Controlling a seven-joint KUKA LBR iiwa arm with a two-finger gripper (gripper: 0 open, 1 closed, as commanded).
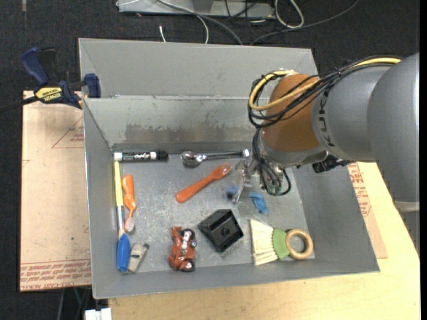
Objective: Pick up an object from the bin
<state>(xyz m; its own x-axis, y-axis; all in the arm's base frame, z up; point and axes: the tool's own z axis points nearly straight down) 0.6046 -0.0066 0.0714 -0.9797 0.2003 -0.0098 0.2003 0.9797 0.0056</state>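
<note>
Front of bin: red toy car, black block and ring-handled brush lie free.
Middle: end effector sits low, beside the orange spoon and a small blue piece.
Progress: nothing lifted; grasping and raising appear left.
Grip: released or clenched, cannot tell.
Far: metal spoon; its handle end is hard to make out beside the arm.

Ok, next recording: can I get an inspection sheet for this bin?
Surface: grey metal bin, floor scuffed.
Job's things: small blue pieces by the gripper, orange spoon beside them.
Clutter: black marker, metal spoon, red toy car, black box, ring-handled brush.
Grippers: one, low in the bin's right half.
Cables: yellow and black loops on the wrist; loose cables behind the bin.
Surroundings: dark floor, nothing seen in the way.
</note>
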